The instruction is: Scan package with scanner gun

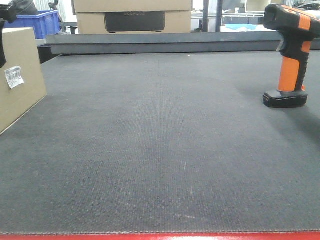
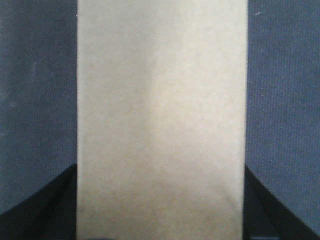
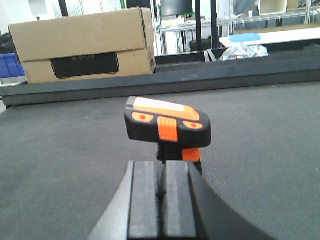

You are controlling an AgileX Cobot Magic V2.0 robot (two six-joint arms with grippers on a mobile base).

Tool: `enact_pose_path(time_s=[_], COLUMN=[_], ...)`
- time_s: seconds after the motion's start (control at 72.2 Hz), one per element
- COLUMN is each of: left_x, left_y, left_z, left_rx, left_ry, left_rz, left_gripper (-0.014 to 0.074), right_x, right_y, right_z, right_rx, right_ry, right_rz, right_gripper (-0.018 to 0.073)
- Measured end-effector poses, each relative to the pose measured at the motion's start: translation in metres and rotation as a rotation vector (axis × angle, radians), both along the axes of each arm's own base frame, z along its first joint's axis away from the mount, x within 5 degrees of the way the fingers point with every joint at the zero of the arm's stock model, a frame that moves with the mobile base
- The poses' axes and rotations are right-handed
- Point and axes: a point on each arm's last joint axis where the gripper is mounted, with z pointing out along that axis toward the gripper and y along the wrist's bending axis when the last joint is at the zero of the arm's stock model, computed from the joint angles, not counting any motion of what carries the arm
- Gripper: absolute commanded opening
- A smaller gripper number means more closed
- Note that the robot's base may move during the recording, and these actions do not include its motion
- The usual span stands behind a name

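Note:
The package (image 1: 22, 75), a plain brown cardboard box with a small white barcode label (image 1: 14, 76), stands on edge at the table's far left. In the left wrist view the package (image 2: 162, 120) fills the span between my left gripper's (image 2: 160, 170) dark fingers (image 2: 60, 210), which press on its two sides. The scanner gun (image 1: 292, 55), black and orange, stands upright on its black foot at the right. In the right wrist view the scanner gun (image 3: 167, 127) is just beyond my right gripper (image 3: 162, 165), whose pads are shut together on nothing.
A bigger cardboard box with a dark panel (image 1: 132, 20) sits behind a raised black rail (image 1: 165, 42) at the table's far edge. A blue crate (image 1: 42, 22) is at the back left. The dark mat (image 1: 160, 150) ends at a red front edge (image 1: 160, 236).

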Motion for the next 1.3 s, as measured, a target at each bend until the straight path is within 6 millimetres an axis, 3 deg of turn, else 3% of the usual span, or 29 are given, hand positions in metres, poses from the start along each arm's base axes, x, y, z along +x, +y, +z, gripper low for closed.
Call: enact_pose_path(time_s=[0.346,0.457,0.609,0.72,1.08,1.301], left_x=[0.0,0.0,0.001,0.001,-0.002,-0.027], left_y=[0.0,0.0,0.0,0.0,0.0,0.001], left_z=[0.0,0.0,0.0,0.0,0.008,0.052], left_rx=[0.002,0.003,0.003,0.001,-0.002,-0.004], left_ry=[-0.005,-0.006,-0.012,-0.018,-0.048,-0.179], left_rz=[-0.006,-0.009,-0.012,-0.013,-0.016,-0.016], left_gripper=[-0.0079,0.009,0.0465,0.0615,0.0599,0.0555], right_x=[0.0,0.0,0.0,0.0,0.0,0.0], right_y=[0.0,0.0,0.0,0.0,0.0,0.0], right_z=[-0.002,-0.002,-0.002,-0.002,-0.002,-0.003], right_rx=[0.001,0.001,0.001,0.001,0.001,0.002], right_ry=[0.02,0.02,0.02,0.02,0.02,0.031], right_rz=[0.001,0.001,0.001,0.001,0.001,0.002], right_gripper=[-0.0168,-0.0168,-0.0168,-0.0168,-0.0168,-0.0168])
